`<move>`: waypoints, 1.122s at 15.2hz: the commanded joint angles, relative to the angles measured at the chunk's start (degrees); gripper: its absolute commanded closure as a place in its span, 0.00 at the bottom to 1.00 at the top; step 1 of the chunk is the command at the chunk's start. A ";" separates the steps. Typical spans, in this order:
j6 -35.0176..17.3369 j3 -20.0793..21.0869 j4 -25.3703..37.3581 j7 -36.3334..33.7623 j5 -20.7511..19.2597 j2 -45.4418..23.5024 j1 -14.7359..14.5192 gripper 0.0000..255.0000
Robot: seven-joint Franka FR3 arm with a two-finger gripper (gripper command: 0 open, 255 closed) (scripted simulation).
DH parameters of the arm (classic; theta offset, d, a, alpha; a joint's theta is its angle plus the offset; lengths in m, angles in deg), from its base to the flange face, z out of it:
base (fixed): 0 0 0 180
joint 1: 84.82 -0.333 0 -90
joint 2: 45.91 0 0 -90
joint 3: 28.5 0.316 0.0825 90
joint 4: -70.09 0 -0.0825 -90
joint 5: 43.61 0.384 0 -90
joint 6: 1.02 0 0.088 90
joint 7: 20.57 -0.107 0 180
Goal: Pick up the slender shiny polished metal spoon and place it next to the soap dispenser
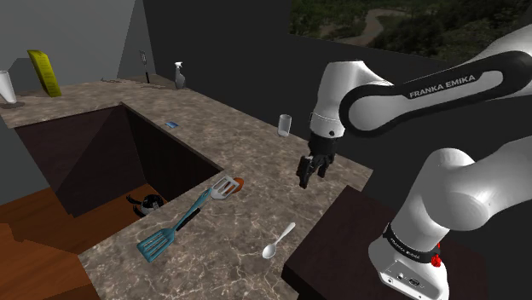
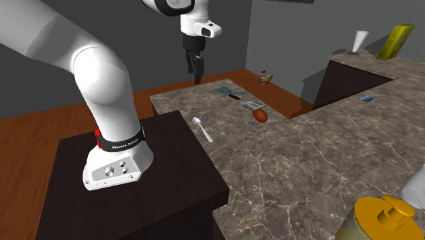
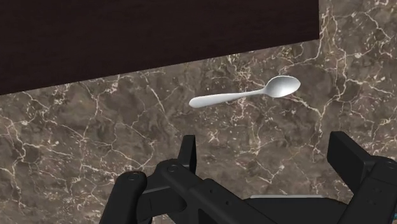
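One spoon (image 1: 279, 240): it is lying flat and free on the tabletop (image 1: 256, 145), just beside the edge of the dark stand (image 2: 156, 211), and nothing is touching it.
Gripper (image 3: 264, 153): I am holding it released, fingers standing apart with nothing between them. It is hanging above the tabletop, and the spoon is showing ahead of the fingers, not between them.
Why so: I am judging that the open jaws and the height are giving me room to line up across the thin handle before going down.
Dispenser (image 2: 381, 218): it is standing at the second exterior view's lower right with its orange pump top showing, well apart from the spoon. I am expecting a long carry along the tabletop.
Spatulas: a teal one (image 1: 158, 243) and a white-headed one (image 1: 223, 187) are lying near each other, apart from the spoon, so they are not crowding the grasp.
Glass (image 1: 284, 124): it is standing upright near the tabletop's far edge. I am not making out whether anything is in it.
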 commanded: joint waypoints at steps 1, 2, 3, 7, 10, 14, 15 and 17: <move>-6.55 2.43 -2.09 -1.09 1.21 -3.13 -1.23 0.00; -9.71 3.64 -2.73 -1.65 1.70 -5.13 -1.72 0.00; -12.95 4.87 -3.24 -2.26 2.11 -7.34 -2.15 0.00; -26.45 10.15 -3.99 -5.55 2.15 -18.10 -2.57 0.00; -36.63 15.18 -3.24 -10.58 -1.99 -27.69 -0.04 0.00; -47.36 22.26 0.31 -37.14 -35.62 -42.50 11.75 0.00; -47.84 18.80 2.74 -49.21 -50.98 -46.71 10.83 0.00; -48.30 8.16 7.78 -65.54 -69.93 -53.54 1.70 0.00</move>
